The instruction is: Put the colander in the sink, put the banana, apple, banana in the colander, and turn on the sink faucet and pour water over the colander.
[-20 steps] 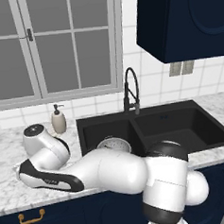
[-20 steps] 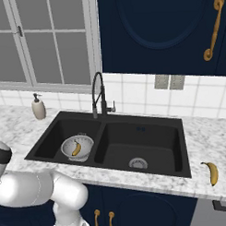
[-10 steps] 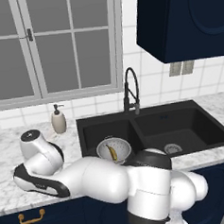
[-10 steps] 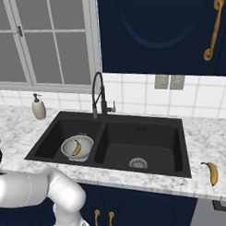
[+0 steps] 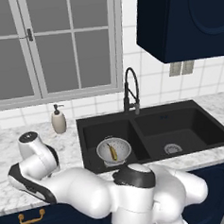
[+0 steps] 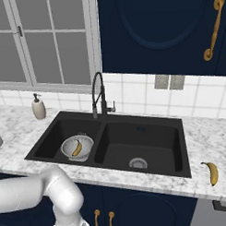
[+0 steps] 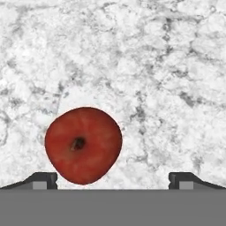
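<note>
The red apple (image 7: 83, 145) lies on the white marble counter (image 7: 145, 66), seen stem-up in the hand view. My gripper (image 7: 113, 180) hangs open above it, looking straight down; the apple sits left of centre, close to the left fingertip (image 7: 42, 179). The colander (image 5: 114, 150) (image 6: 77, 147) stands in the left basin of the black sink (image 5: 181, 128) (image 6: 148, 136) with one banana (image 5: 114, 153) (image 6: 77, 148) inside. Another banana (image 6: 210, 172) rests on the counter right of the sink. The black sink faucet (image 5: 130, 91) (image 6: 99, 94) rises behind the basins, with no water running.
A beige soap bottle (image 5: 58, 120) (image 6: 39, 107) stands on the counter left of the sink, below the window. My folded white arm (image 5: 86, 191) covers the front left counter. Dark wall cabinets (image 6: 162, 30) hang above the sink's right side.
The arm has swung further left over the counter, uncovering the colander in the left base view. The gripper stayed open. Colander and bananas have not moved.
</note>
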You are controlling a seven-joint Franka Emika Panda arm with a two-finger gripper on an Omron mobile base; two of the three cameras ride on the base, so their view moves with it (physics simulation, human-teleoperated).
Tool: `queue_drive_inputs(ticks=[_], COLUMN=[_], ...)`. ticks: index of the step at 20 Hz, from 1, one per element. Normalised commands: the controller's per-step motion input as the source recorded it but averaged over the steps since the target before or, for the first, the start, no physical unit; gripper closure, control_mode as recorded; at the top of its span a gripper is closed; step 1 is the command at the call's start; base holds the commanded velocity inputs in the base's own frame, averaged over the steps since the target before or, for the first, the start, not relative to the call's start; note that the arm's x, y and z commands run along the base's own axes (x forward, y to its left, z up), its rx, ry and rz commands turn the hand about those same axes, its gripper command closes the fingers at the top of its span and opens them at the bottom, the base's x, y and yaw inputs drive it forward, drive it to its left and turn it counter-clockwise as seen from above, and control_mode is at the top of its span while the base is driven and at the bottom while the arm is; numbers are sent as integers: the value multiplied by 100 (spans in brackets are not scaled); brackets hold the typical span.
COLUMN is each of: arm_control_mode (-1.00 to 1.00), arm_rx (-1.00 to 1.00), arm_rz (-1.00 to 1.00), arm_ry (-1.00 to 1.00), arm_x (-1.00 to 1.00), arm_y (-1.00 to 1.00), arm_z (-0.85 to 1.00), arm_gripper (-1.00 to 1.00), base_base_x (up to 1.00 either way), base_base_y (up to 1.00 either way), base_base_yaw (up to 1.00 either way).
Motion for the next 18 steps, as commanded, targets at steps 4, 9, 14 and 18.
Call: queue_drive_inputs(ticks=[4, 9, 14, 18], arm_control_mode=[-100, -100, -100, -100], arm_rx=[0, 0, 0, 1], arm_rz=[-1, 0, -2, -3], arm_ry=[0, 0, 1, 0], arm_x=[19, 21, 4, 0], arm_y=[24, 22, 16, 10], arm_z=[-20, -16, -34, -35], arm_gripper=[-100, -100, -100, -100], base_base_x=[0, 0, 0, 0], base_base_y=[0, 0, 0, 0], base_base_yaw=[0, 0, 0, 0])
